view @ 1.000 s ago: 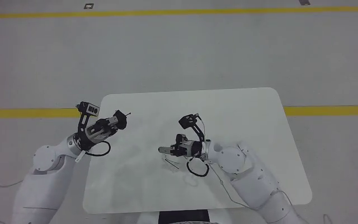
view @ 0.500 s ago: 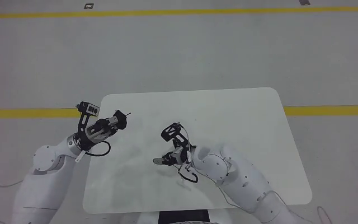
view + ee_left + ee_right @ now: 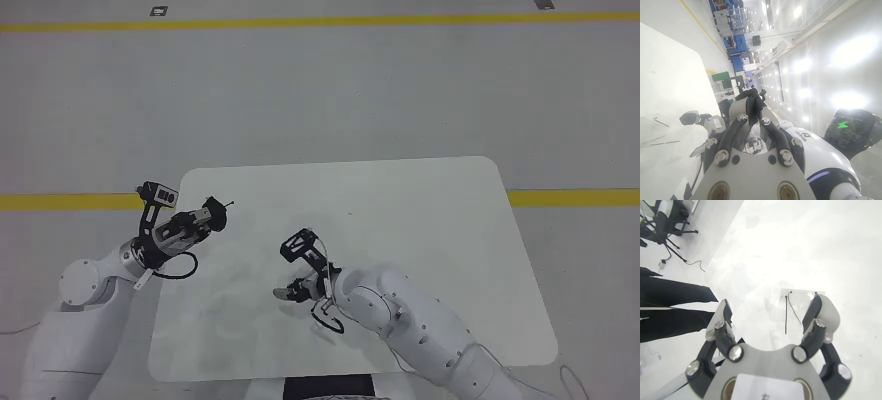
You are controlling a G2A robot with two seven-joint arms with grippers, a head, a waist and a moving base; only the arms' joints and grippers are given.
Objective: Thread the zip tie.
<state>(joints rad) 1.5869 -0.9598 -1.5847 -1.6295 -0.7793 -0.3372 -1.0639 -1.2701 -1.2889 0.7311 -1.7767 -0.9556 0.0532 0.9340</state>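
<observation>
My left gripper hangs above the table's left edge, shut on a black zip tie whose end pokes out past the fingertips. Three more black zip ties lie at a clear sheet on the white table. My right gripper hovers low over the table close to them, open, with nothing between its fingers. In the top view this right gripper is near the table's front middle. The left wrist view shows it farther off, beside the loose zip ties.
The table's front edge runs close to the right gripper, with a chair base and a cable on the floor beyond it. The table's right and far parts are bare white surface.
My right arm has swung left and toward the table's front edge, carrying its open gripper down over the loose zip ties. The left arm has kept still.
</observation>
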